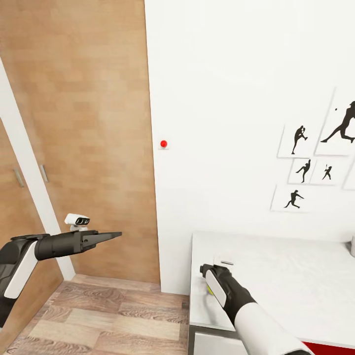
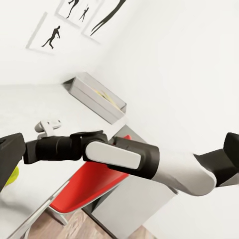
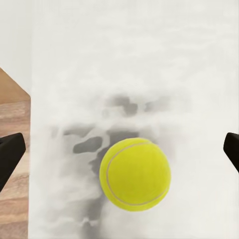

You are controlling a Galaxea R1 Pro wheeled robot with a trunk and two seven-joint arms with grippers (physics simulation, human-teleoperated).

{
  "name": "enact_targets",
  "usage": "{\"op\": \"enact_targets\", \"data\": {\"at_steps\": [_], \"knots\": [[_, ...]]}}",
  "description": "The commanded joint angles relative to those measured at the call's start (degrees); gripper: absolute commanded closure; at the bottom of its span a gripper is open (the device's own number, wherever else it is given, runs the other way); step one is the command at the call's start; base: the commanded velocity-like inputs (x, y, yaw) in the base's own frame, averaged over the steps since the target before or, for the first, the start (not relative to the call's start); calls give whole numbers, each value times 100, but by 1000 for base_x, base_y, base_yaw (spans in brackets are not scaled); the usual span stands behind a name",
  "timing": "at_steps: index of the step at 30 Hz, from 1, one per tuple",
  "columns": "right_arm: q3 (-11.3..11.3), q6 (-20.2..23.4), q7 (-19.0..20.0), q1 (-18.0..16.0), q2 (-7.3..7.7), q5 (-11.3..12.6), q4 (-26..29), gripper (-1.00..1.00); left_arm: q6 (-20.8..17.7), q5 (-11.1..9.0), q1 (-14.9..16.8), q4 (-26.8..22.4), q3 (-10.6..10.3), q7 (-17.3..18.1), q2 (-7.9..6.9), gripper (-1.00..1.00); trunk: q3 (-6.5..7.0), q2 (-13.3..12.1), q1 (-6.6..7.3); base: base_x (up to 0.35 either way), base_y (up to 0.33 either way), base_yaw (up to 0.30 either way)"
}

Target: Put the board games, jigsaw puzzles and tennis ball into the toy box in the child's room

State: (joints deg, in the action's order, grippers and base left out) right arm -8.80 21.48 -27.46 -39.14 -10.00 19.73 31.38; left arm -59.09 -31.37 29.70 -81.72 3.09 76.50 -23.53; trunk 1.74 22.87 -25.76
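A child's room: baseball-player prints (image 1: 315, 162), desk (image 1: 296, 276), wood-plank floor (image 1: 108, 315).

Wood-panelled wardrobe doors (image 1: 84, 128) fill the left, with slim grey handles (image 1: 43, 173) low on the near panels. A white wall (image 1: 227, 98) runs rightward, and there's a small red button (image 1: 163, 144) on it just beside the wood. On the near right, a red chair seat (image 2: 87, 186) is tucked in low.

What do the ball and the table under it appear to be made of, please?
Ball: looks like matte yellow felt, with a pale curved seam like a tennis ball's. Table: a hard, pale grey-white matte top with faint cloudy mottling; whether laminate or painted is unclear.
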Motion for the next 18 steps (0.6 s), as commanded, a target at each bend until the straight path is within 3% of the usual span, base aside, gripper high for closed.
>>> {"op": "enact_targets", "data": {"at_steps": [1, 18], "knots": [[-17, 4, -40, -16, 0, 19, -24, -100, -50, -16, 1, 0, -1, 5, -2, -100, -3, 5, -2, 0, 0, 0], [-16, -51, -40, -113, 0, 14, -296, -100, -50, -11, 1, 1, -1, 2, 1, -100, -3, 5, -2, 0, 0, 0]]}}
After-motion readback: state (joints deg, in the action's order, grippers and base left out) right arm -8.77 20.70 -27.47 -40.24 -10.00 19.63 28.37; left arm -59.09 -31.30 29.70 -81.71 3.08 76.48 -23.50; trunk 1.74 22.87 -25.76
